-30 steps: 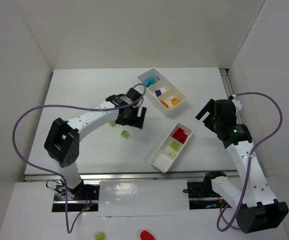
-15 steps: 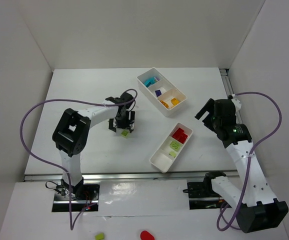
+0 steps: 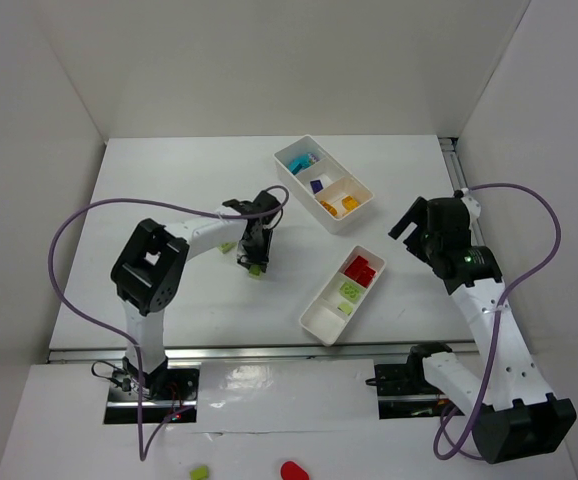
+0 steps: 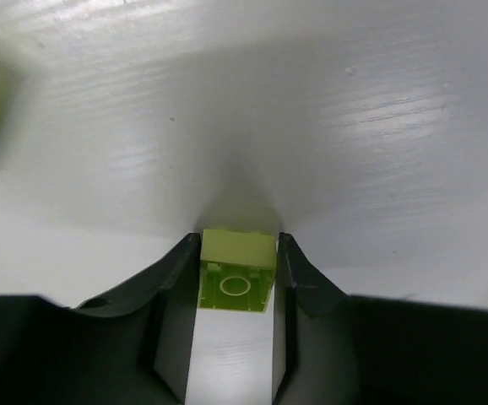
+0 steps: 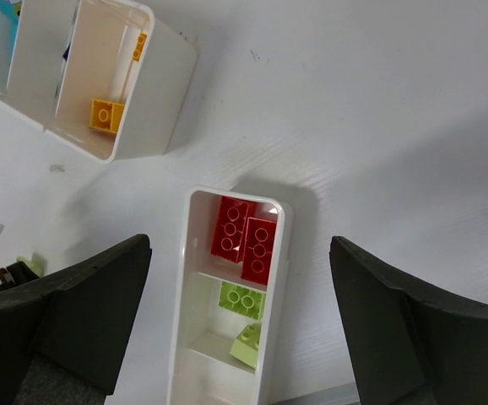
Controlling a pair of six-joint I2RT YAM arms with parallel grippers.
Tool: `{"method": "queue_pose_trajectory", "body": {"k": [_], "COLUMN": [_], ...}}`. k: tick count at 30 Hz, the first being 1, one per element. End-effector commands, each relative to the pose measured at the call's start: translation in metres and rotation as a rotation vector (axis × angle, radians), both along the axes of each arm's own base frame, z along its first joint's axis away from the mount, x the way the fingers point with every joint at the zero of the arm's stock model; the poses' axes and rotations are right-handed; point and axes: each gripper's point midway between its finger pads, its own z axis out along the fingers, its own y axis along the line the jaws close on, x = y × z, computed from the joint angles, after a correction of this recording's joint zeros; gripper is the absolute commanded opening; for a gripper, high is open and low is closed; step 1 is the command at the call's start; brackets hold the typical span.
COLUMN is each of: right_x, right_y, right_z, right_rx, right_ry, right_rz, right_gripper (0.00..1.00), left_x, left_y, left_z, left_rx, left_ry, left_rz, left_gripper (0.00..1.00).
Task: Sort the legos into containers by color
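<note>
Between the fingertips of the left gripper [image 4: 236,246], which is down at the table [image 3: 169,170], sits a lime brick [image 4: 236,272]. The two dark fingers are drawn in narrow and touch its sides, so I take it as gripped, though whether it has left the surface I cannot tell. From above, the same gripper [image 3: 256,248] points almost straight down, with the brick [image 3: 253,268] showing just under it. A second lime brick [image 3: 227,247] lies loose just beside the gripper on its left. What counts for the coming move is the nearer tray [image 3: 314,318]. It lies off to this gripper's right and a little back toward the arm bases, with its long axis slanting from near-left to far-right. Red bricks [image 5: 248,236] fill the tray's far end and lime pieces [image 5: 242,297] sit in the middle section, which I judge to be where this brick goes. The right gripper [image 5: 240,246] hangs spread wide and holding nothing, off to the right of that tray and a little beyond it. It is nearer the tray, but the left arm has the brick. The farther tray [image 3: 291,152] lies beyond the left gripper to its right. I can read no brand, label or writing anywhere.
</note>
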Motion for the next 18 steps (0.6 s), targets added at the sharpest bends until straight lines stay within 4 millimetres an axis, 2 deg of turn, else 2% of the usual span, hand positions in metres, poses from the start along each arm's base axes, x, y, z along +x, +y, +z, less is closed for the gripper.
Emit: {"method": "queue_pose_trajectory", "body": {"k": [1, 2, 3, 4, 5, 9, 10, 12, 13, 14, 15, 18], "right_x": [0.008, 0.008, 0.008, 0.008, 0.008, 0.008, 0.008, 0.009, 0.009, 0.009, 0.01, 0.009], "right_y": [0.005, 0.005, 0.005, 0.005, 0.005, 0.003, 0.003, 0.003, 0.003, 0.003, 0.002, 0.0], "right_z": [0.005, 0.005, 0.005, 0.005, 0.005, 0.005, 0.005, 0.009, 0.009, 0.009, 0.009, 0.011], "right_rx": [0.013, 0.013, 0.013, 0.013, 0.013, 0.008, 0.008, 0.009, 0.009, 0.009, 0.003, -0.003], "right_ry": [-0.037, -0.037, -0.037, -0.037, -0.037, -0.037, -0.037, -0.046, -0.046, -0.046, -0.047, -0.046], "right_rz": [0.018, 0.018, 0.018, 0.018, 0.018, 0.011, 0.011, 0.011, 0.011, 0.011, 0.004, -0.003], "right_gripper": [0.93, 0.93, 0.93, 0.93, 0.93, 0.93, 0.93, 0.93, 0.93, 0.93, 0.93, 0.93], "left_x": [-0.003, 0.0, -0.006, 0.001, -0.002, -0.011, -0.017, -0.025, -0.036, -0.038, -0.048, -0.056], "left_y": [-0.008, -0.01, -0.016, -0.02, -0.026, -0.057, -0.075, -0.095, -0.111, -0.125, -0.138, -0.165], "left_z": [0.017, 0.02, 0.027, 0.035, 0.044, 0.081, 0.095, 0.108, 0.115, 0.118, 0.12, 0.127], "left_rx": [-0.007, -0.014, -0.038, -0.052, -0.07, -0.16, -0.199, -0.237, -0.268, -0.288, -0.301, -0.339], "left_ry": [-0.013, -0.023, -0.018, -0.04, -0.045, -0.097, -0.118, -0.134, -0.134, -0.133, -0.129, -0.132], "left_rz": [-0.03, -0.03, -0.045, -0.045, -0.059, -0.161, -0.233, -0.301, -0.358, -0.383, -0.431, -0.486], "left_gripper": [0.38, 0.24, 0.2, 0.17, 0.16, 0.16, 0.16, 0.16, 0.16, 0.16, 0.16, 0.16]}}
